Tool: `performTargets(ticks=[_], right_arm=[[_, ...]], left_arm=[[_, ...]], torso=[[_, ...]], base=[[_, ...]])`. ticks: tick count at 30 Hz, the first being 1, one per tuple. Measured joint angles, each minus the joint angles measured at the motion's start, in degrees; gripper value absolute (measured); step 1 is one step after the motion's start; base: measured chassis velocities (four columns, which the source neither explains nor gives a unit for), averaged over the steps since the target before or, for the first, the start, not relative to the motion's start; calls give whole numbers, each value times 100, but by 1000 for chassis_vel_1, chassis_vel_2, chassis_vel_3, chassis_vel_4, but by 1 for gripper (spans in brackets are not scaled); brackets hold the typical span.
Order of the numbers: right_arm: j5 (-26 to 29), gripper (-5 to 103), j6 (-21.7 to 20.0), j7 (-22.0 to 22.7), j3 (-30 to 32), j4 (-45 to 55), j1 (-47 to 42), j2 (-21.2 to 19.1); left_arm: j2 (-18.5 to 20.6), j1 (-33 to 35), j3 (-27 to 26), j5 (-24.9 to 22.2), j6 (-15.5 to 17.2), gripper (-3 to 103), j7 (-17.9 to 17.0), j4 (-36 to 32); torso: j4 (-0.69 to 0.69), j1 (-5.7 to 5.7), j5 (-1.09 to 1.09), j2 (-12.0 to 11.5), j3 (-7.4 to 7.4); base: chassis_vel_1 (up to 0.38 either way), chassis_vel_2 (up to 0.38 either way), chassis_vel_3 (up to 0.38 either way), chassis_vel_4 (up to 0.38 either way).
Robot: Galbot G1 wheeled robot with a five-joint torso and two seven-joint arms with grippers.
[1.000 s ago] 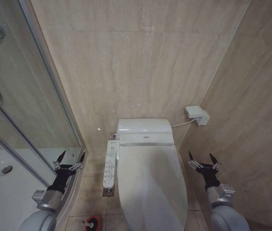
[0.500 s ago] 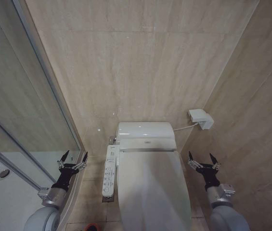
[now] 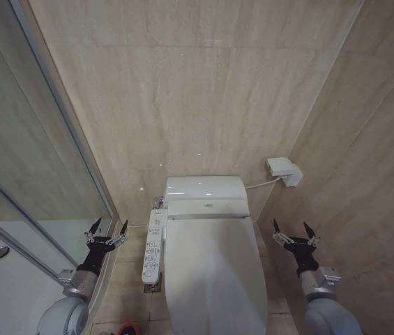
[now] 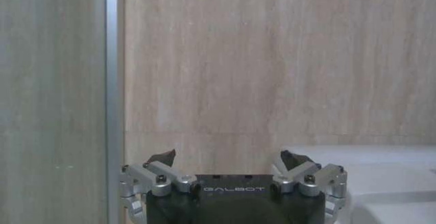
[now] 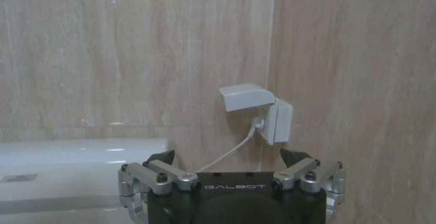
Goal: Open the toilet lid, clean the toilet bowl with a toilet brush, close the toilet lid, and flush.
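The toilet lid (image 3: 214,276) is glossy white and lies shut over the toilet bowl, which it hides from above. A narrow white button panel (image 3: 153,246) runs along the toilet's left side. The toilet brush is out of view. My left gripper (image 3: 106,229) hangs open over the floor left of the panel, beside the shower's glass. My right gripper (image 3: 289,231) hangs open to the right of the lid, near the side wall. Neither touches the toilet. Both wrist views show open fingers, the left gripper (image 4: 230,157) and the right gripper (image 5: 230,157), with nothing between them.
A glass shower door (image 3: 40,160) with a metal frame closes off the left side. Tiled walls stand close behind and to the right. A white wall box (image 3: 284,170) with a cable sits right of the toilet's rear unit (image 3: 203,191). A sliver of red (image 3: 128,329) shows on the floor.
The whole head picture has shifted, so the camera moved: the red item on the floor has slid slightly left along the lower edge. Both grippers stay open; the left has moved slightly, and the right holds the same pose.
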Motion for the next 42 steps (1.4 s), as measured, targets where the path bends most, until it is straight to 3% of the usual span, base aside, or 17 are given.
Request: performTargets(ticks=[10, 12, 19, 20, 25, 26, 33, 34, 41, 42], right_arm=[[0, 100, 0, 0, 0, 0, 0, 0], [0, 100, 0, 0, 0, 0, 0, 0], [0, 100, 0, 0, 0, 0, 0, 0], [0, 100, 0, 0, 0, 0, 0, 0], [0, 100, 0, 0, 0, 0, 0, 0], [0, 100, 0, 0, 0, 0, 0, 0], [0, 100, 0, 0, 0, 0, 0, 0], [0, 100, 0, 0, 0, 0, 0, 0], [0, 100, 0, 0, 0, 0, 0, 0], [0, 100, 0, 0, 0, 0, 0, 0]], left_arm=[[385, -241, 36, -432, 113, 100, -1, 141], [484, -376, 82, -502, 105, 94, 53, 254], [730, -650, 234, -632, 74, 94, 198, 484], [776, -733, 284, -664, 52, 69, 219, 558], [914, -1097, 516, -773, -51, 69, 380, 914], [941, -1190, 581, -797, -73, 42, 416, 989], [1032, -1833, 998, -892, -156, 42, 474, 1413], [1036, -1964, 1072, -894, -177, 15, 478, 1501], [1051, -2581, 1506, -996, -295, 15, 622, 2117], [1057, -2703, 1605, -1006, -337, 0, 719, 2274]], torso=[[-1, 0, 0, 0, 0], [-1, 0, -1, 0, 0], [-1, 0, 0, 0, 0], [-1, 0, 0, 0, 0], [-1, 0, 0, 0, 0], [-1, 0, -1, 0, 1], [-1, 0, 0, 0, 1], [-1, 0, 0, 0, 1], [-1, 0, 0, 0, 1], [-1, 0, 0, 0, 1]], base=[[0, 0, 0, 0], [0, 0, 0, 0], [0, 0, 0, 0], [0, 0, 0, 0], [0, 0, 0, 0], [0, 0, 0, 0], [0, 0, 0, 0], [0, 0, 0, 0], [0, 0, 0, 0], [0, 0, 0, 0]])
